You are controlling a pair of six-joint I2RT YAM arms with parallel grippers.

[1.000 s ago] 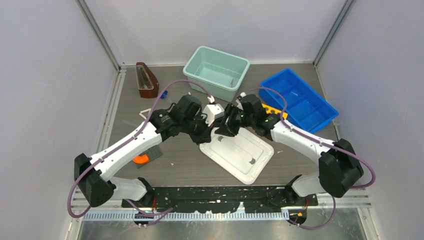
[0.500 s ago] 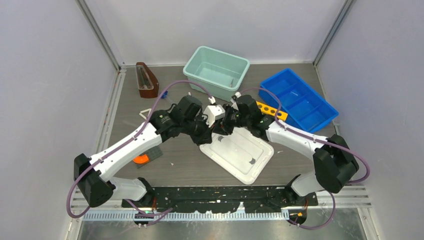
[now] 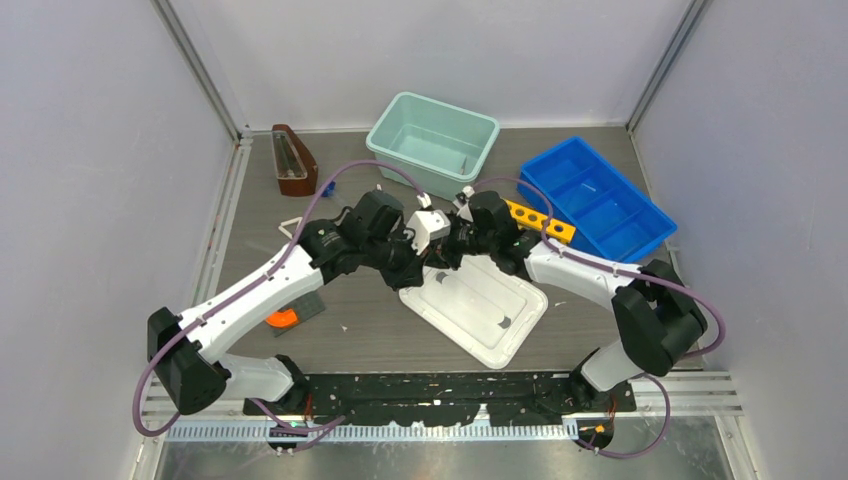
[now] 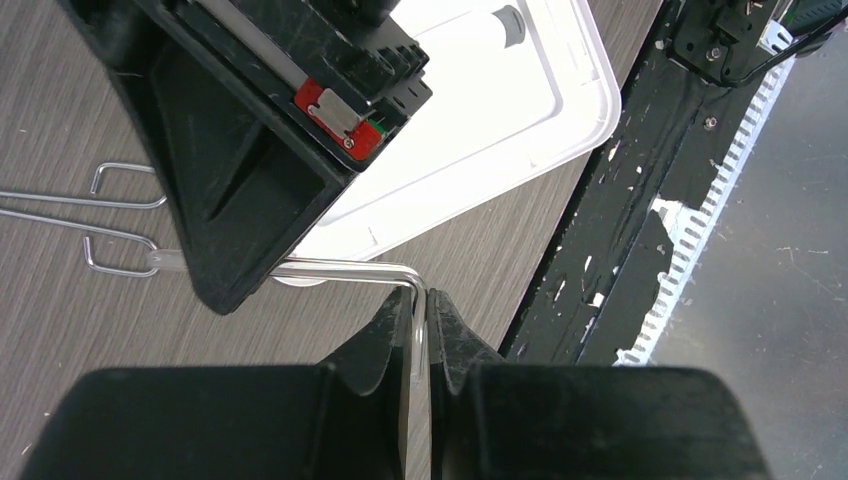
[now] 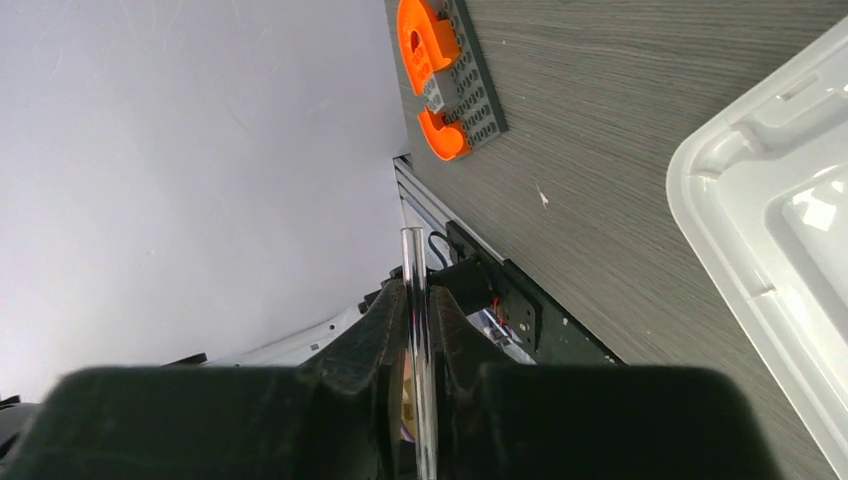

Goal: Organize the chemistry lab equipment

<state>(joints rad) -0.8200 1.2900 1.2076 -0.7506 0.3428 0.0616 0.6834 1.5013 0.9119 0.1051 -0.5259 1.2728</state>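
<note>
We see the left end effector (image 4: 421,300) clamped on a bent glass rod (image 4: 340,265), and the right end effector (image 5: 420,290) pinched on what appears to be the same rod's other leg. The rod hangs in the air over the far corner of the white tray (image 3: 500,330), with the wire tongs (image 4: 60,215) lying on the bench (image 3: 370,330) nearby. Two grips on one brittle piece are the danger. In our view, any pull or twist by either arm could snap it at the bend, and a loose release could drop it.
</note>
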